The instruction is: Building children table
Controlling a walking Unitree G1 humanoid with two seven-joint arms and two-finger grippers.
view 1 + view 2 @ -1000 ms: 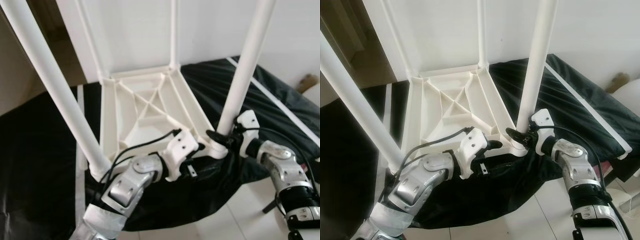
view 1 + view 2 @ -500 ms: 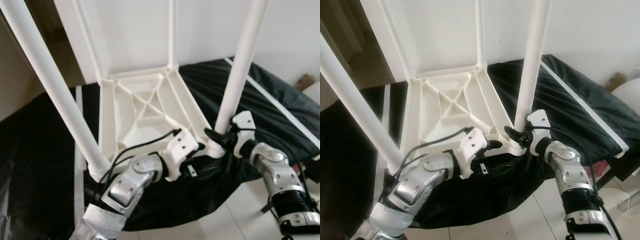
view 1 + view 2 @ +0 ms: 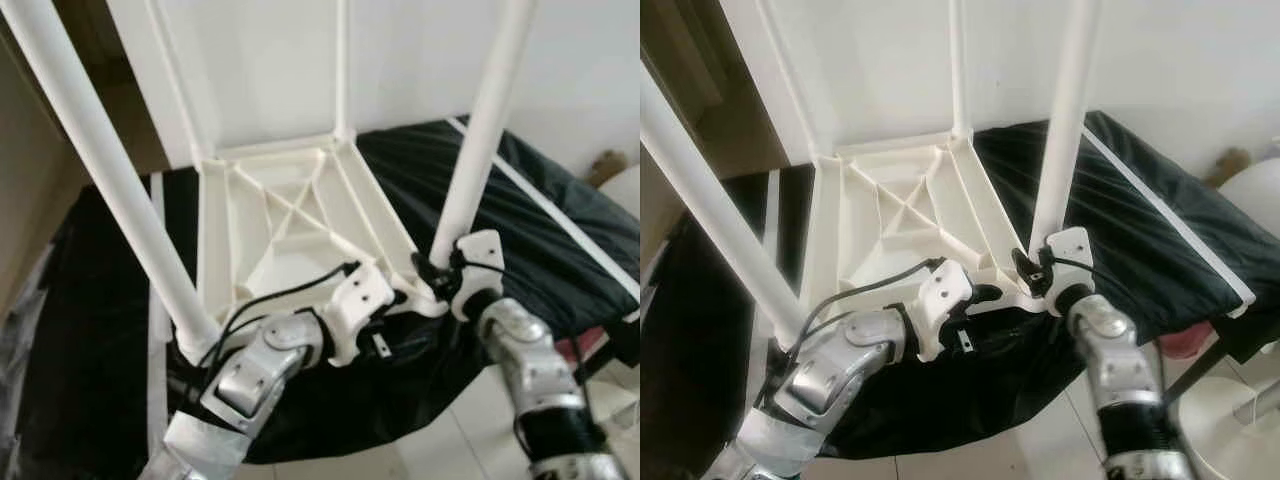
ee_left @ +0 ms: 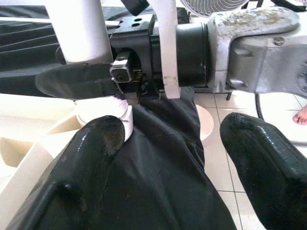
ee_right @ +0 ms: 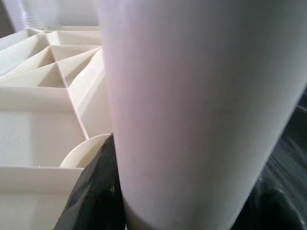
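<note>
Table (image 3: 290, 215) lies upside down on black cloth (image 3: 560, 230), four legs up. My right gripper (image 3: 1037, 272), jaws clamped on the near right leg (image 3: 478, 150) at its socket, has rotated since a second ago; I judge it is screwing in. Left gripper (image 4: 180, 158), jaws apart, waits beside.

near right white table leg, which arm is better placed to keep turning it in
Right. The right claw is clamped round the base of the white round plastic table leg at its socket; the left claw sits open beside the upturned white ribbed tabletop edge.
</note>
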